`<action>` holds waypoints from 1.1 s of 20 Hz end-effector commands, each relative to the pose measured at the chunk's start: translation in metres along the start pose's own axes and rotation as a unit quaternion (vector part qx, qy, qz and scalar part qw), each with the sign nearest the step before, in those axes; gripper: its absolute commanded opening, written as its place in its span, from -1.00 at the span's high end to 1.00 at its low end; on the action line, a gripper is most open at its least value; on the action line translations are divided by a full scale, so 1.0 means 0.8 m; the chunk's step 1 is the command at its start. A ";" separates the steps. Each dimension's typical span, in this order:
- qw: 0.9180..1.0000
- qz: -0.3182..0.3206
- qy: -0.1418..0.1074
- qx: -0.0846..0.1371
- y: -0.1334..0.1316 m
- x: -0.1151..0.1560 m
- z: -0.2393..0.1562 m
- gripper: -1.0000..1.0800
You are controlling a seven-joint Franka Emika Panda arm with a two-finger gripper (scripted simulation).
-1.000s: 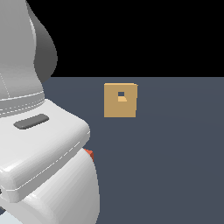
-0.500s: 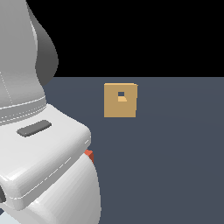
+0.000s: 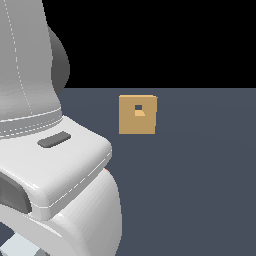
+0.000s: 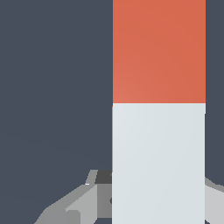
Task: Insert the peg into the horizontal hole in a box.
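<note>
We're thinking the peg (image 4: 158, 109) is handling stiff and light, gripper (image 4: 153, 199) straddling its white end, clamped or not, can't tell.

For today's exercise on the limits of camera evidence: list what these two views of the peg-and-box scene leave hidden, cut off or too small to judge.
- Peg: exterior view, mostly hidden behind the big white arm.
- Peg's ends: wrist view, cut off by the picture's edges.
- Gripper: wrist view, fingers mostly covered by the peg, so the grip cannot be judged.
- Box: absent from the wrist view.
- Hole: exterior view, too small to show its depth.
</note>
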State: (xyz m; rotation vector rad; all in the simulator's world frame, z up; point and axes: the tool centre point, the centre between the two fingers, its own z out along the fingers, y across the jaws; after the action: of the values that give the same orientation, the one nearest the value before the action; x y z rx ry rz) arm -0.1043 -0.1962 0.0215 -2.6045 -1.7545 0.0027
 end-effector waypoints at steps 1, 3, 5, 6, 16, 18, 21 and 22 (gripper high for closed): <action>1.000 -0.008 0.000 -0.001 0.005 0.016 -0.005 1.00; 1.000 -0.017 0.000 -0.001 0.010 0.033 -0.010 1.00; 1.000 -0.028 0.000 -0.001 0.016 0.056 -0.016 1.00; 0.999 -0.034 0.000 -0.001 0.019 0.069 -0.019 1.00; 0.993 -0.119 -0.001 -0.001 0.045 0.246 -0.064 1.00; 0.991 -0.135 -0.001 -0.001 0.047 0.282 -0.072 1.00; 0.988 -0.156 -0.001 -0.001 0.048 0.324 -0.083 1.00; 0.987 -0.161 -0.001 -0.001 0.048 0.336 -0.085 1.00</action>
State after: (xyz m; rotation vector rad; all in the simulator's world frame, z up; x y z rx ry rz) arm 0.0259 0.0245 0.0845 -2.3069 -2.1324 0.0027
